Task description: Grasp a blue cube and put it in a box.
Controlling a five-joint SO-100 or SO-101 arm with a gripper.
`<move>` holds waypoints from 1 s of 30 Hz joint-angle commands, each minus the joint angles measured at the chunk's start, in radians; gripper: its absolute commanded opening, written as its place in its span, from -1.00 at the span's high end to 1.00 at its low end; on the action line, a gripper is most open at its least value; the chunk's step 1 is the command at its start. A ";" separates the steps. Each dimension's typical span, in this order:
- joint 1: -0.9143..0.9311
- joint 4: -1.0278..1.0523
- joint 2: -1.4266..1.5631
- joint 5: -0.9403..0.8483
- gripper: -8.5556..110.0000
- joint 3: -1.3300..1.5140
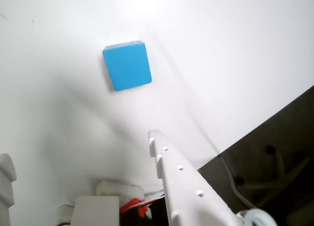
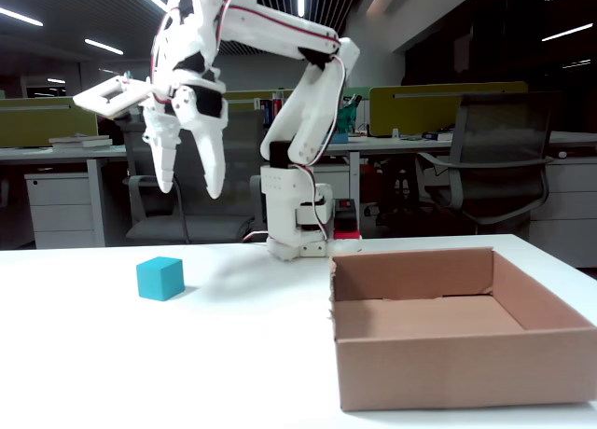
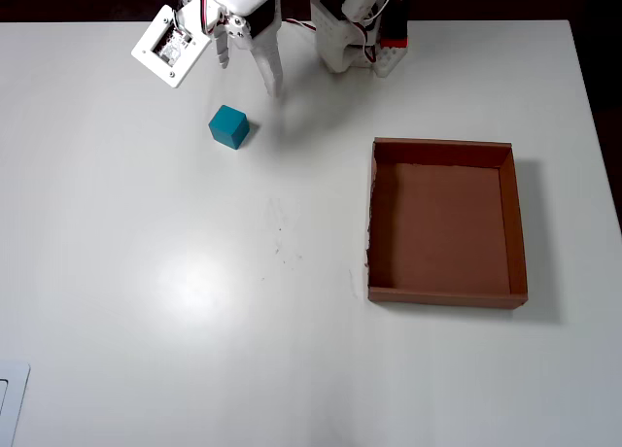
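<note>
One blue cube [image 2: 159, 278] sits alone on the white table [image 2: 233, 354], all faces clear, nothing touching it. From overhead the cube [image 3: 229, 126] lies in the upper left part of the table [image 3: 194, 301], slightly turned against the table edges. Up above it hangs the gripper [image 2: 191, 188], fingers spread wide and pointing down, holding nothing, well clear of the cube in the fixed view. Overhead, the gripper [image 3: 250, 78] shows just above and to the right of the cube. The wrist view looks down past one white finger [image 1: 171, 172] at the cube [image 1: 127, 65] on bare table, with the second finger's tip [image 1: 7, 174] just peeking in at the left edge. The arm's base [image 2: 297, 226] stands at the far side of the table. Well off to the right sits the box [image 2: 457, 331], brown cardboard, low walls, nothing inside. Overhead, the box [image 3: 515, 223] lies well apart from the cube, its left wall a bit ragged.
</note>
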 commanded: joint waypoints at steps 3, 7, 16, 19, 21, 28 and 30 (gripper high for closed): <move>0.026 -0.077 -0.069 -0.069 0.23 -0.072; 0.034 -0.163 -0.114 -0.091 0.22 -0.060; 0.049 -0.293 -0.193 -0.164 0.22 0.021; 0.051 -0.330 -0.195 -0.207 0.21 0.080; 0.049 -0.357 -0.193 -0.225 0.21 0.117; 0.044 -0.525 -0.216 -0.258 0.21 0.252; 0.043 -0.543 -0.227 -0.259 0.21 0.270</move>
